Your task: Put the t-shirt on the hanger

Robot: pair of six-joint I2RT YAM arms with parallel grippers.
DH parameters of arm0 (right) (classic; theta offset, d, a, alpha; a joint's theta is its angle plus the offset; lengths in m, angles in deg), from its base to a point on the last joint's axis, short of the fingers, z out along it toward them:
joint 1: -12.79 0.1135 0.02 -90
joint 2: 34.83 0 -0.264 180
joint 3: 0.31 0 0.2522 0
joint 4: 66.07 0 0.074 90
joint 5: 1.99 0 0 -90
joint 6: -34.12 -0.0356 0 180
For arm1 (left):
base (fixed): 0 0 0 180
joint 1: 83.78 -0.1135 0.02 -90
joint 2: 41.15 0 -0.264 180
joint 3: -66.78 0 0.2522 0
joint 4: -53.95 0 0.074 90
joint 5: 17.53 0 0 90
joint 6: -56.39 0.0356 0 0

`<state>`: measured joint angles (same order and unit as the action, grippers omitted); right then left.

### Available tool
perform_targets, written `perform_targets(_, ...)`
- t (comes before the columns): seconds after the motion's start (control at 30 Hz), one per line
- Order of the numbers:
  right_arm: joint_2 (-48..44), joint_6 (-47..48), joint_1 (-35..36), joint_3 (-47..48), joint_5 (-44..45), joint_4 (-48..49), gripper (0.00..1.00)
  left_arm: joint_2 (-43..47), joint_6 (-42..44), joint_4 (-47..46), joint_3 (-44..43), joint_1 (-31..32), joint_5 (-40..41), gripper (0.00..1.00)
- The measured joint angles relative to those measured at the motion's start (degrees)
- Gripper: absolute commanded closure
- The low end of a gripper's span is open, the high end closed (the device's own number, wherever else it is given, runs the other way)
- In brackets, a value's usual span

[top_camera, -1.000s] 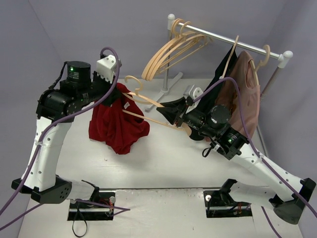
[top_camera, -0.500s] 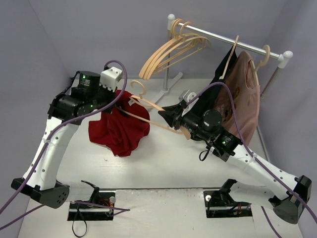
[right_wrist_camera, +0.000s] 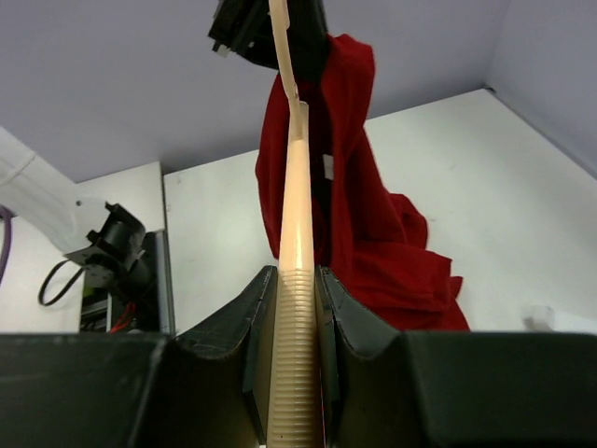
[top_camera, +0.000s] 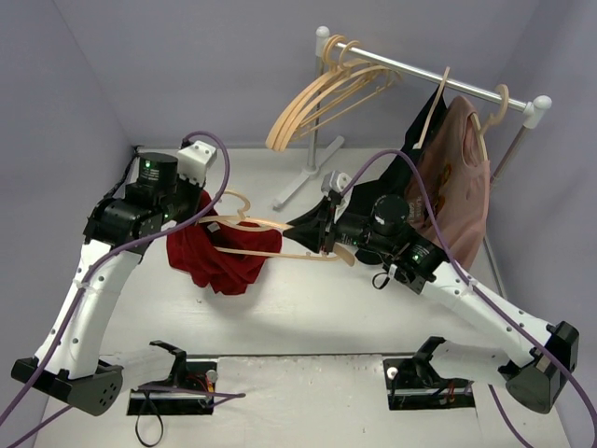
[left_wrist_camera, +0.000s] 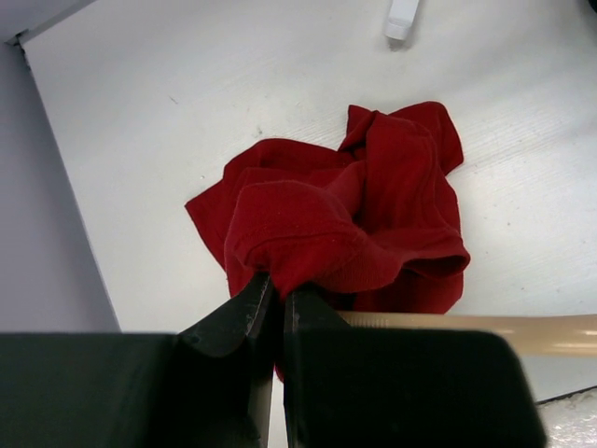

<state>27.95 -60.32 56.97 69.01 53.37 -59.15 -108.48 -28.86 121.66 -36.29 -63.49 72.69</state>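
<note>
From above, the task looks to be at the threading step. The left gripper (top_camera: 208, 217) is clenched on a fold of the dark red t-shirt (top_camera: 222, 259) and holds it up, so the rest sags in a crumpled heap onto the pale desk (top_camera: 308, 303). The right gripper (top_camera: 315, 230) grasps one arm of the pale wooden hanger (top_camera: 278, 226). The hanger's hook and far arm reach across the top of the cloth. Whether that arm is inside the shirt or only lying against it cannot be told. Behind stands a metal rail (top_camera: 438, 79) with spare hangers (top_camera: 312, 98), a black garment (top_camera: 412, 154) and a pink shirt (top_camera: 459, 191).

The left wrist view shows the left gripper (left_wrist_camera: 278, 285) with its jaws pinched tight on a rolled edge of the t-shirt (left_wrist_camera: 359, 201). The fabric is soft, matte and heavily folded, with no opening showing. The smooth, rounded hanger (left_wrist_camera: 485, 329) passes just beside the fingers.

In the right wrist view, the right gripper (right_wrist_camera: 297, 280) clamps the hanger (right_wrist_camera: 295, 201) on its ribbed, non-slip end. The thin arm runs up beside the hanging t-shirt (right_wrist_camera: 359, 196) towards the left gripper (right_wrist_camera: 266, 28).

The next move probably calls for spreading the cloth until the neck or hem opens, then steering the free arm inside. With limp, bunched fabric, the arm could easily slide past outside.
</note>
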Motion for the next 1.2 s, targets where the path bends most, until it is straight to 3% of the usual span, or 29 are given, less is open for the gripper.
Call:
perform_targets(0.3, 1.89, -1.48, -0.26, 1.12, -4.53, 0.58, 1.0, 1.25, 3.51, -1.11, 1.32, -4.24, -9.76, 1.0)
perform_targets(0.53, 3.98, -4.45, -7.07, 3.58, -2.8, 5.99, 1.0, -6.86, 5.15, -2.57, -15.15, -3.99, -23.02, 1.0)
perform_targets(0.73, -0.23, -2.94, -10.7, 4.14, 8.71, 7.52, 1.0, -13.09, 4.96, -5.25, -24.9, -2.67, -27.52, 1.0)
perform_targets(0.9, -7.07, -0.26, -10.78, 4.16, 12.62, 2.14, 1.0, -11.65, 4.53, -8.06, -20.68, -1.82, -25.26, 1.0)
perform_targets(1.2, -10.18, -4.21, -10.78, 0.23, 3.93, -3.02, 1.0, -3.3, 3.73, -15.77, 0.18, -2.34, -17.15, 1.0)
